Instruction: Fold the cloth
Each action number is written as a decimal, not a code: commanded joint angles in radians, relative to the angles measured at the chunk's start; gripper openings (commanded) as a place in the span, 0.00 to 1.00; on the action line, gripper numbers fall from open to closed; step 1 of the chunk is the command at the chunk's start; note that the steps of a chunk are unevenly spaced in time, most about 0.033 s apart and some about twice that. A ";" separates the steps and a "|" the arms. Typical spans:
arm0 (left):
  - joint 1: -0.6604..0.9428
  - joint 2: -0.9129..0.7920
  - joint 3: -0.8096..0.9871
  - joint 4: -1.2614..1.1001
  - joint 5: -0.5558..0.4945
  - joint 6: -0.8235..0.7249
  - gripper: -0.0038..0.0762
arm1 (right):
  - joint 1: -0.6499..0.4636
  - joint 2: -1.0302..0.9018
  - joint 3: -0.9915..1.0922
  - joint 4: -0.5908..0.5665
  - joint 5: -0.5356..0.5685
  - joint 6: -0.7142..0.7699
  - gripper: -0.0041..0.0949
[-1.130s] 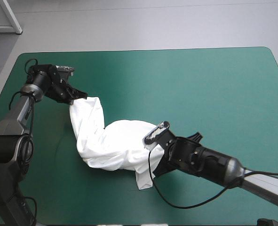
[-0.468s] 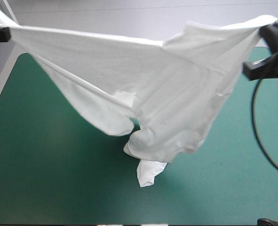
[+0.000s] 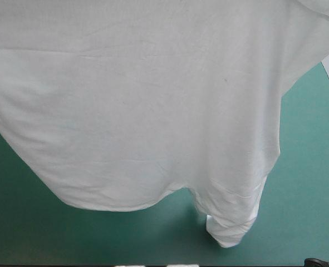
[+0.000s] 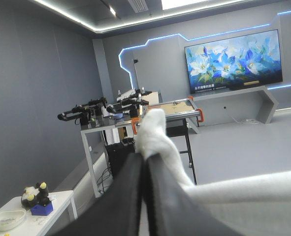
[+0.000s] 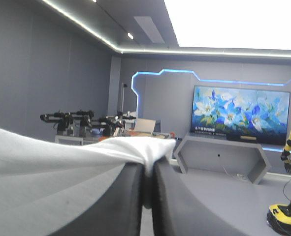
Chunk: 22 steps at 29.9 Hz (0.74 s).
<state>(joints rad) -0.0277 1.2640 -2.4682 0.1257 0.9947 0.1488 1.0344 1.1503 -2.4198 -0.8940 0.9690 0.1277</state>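
Note:
The white T-shirt (image 3: pixel 142 105) hangs spread wide above the teal-green table (image 3: pixel 309 183), filling most of the high view and hiding both arms there. Its lower hem curves across the near half, and one sleeve (image 3: pixel 231 228) dangles down at the near right. In the left wrist view my left gripper (image 4: pixel 144 160) is shut on the T-shirt (image 4: pixel 157 132), white cloth bunching out past the black fingertips. In the right wrist view my right gripper (image 5: pixel 148 169) is likewise shut on the T-shirt (image 5: pixel 61 147), whose edge stretches away to one side. Both wrist views look level into the room.
Bare teal-green cover shows along the near edge (image 3: pixel 97 239) and at the right side of the table. The far right corner of the table (image 3: pixel 325 72) peeks out beside the cloth.
Earlier the T-shirt lay in a heap on the table with both grippers down at it. Both arms then rose and moved apart, lifting and stretching the cloth until it screens the high view.

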 commanded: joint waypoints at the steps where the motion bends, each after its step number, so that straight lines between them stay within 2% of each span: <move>1: -0.004 0.001 -0.010 0.052 -0.076 0.025 0.04 | -0.004 -0.003 -0.025 -0.068 -0.117 -0.010 0.02; 7: -0.004 0.005 0.064 0.037 -0.030 0.029 0.04 | -0.002 0.079 -0.021 -0.054 0.014 -0.026 0.02; 10: -0.004 0.009 0.159 0.037 -0.026 0.029 0.04 | -0.002 0.158 -0.015 -0.091 0.083 -0.021 0.02; 14: -0.004 0.025 0.314 0.047 -0.030 0.029 0.04 | -0.021 0.293 -0.015 -0.081 0.141 -0.017 0.02; 18: -0.004 0.069 0.449 0.047 -0.041 0.029 0.04 | -0.154 0.441 -0.015 0.015 0.136 0.012 0.02; 22: -0.002 0.141 0.546 0.034 -0.103 0.029 0.04 | -0.424 0.579 -0.015 0.286 0.115 0.042 0.02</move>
<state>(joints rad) -0.0285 1.3922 -1.9512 0.1650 1.0234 0.1818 0.7659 1.6927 -2.4153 -0.7070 1.1630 0.1500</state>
